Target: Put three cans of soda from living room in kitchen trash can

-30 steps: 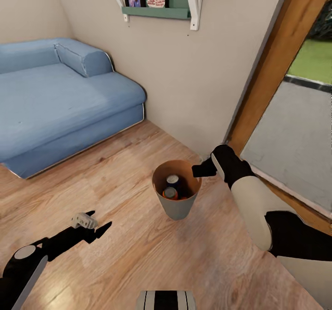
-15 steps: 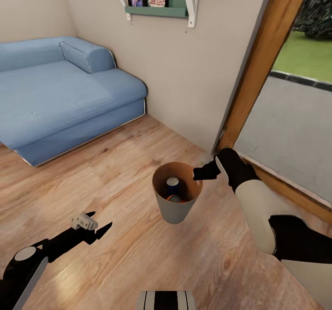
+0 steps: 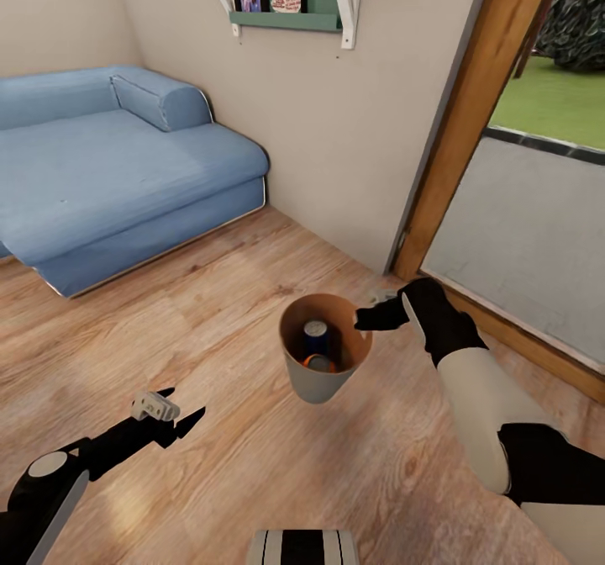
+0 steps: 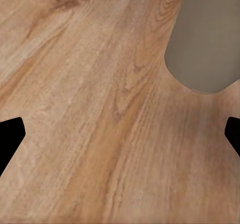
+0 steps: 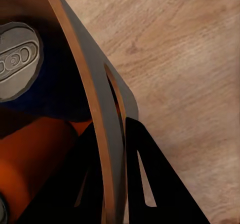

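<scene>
While the right gripper (image 3: 366, 319) pinches the rim of the tapered grey tash can (image 3: 319, 380), blue can of soda (image 3: 316, 335) inside its wood-brown wall, left gripper (image 3: 178, 414) spread over plank floor (image 3: 210, 313).

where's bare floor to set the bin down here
Bare wood floor lies between the left gripper and the held bin, and towards the sofa. It is tighter beside the wall and door frame.

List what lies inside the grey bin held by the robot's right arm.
Inside the tash can: a blue can of soda with a silver top and an orange can beside it. The bin's wall covers anything lower down, so a third can cannot be confirmed.
</scene>
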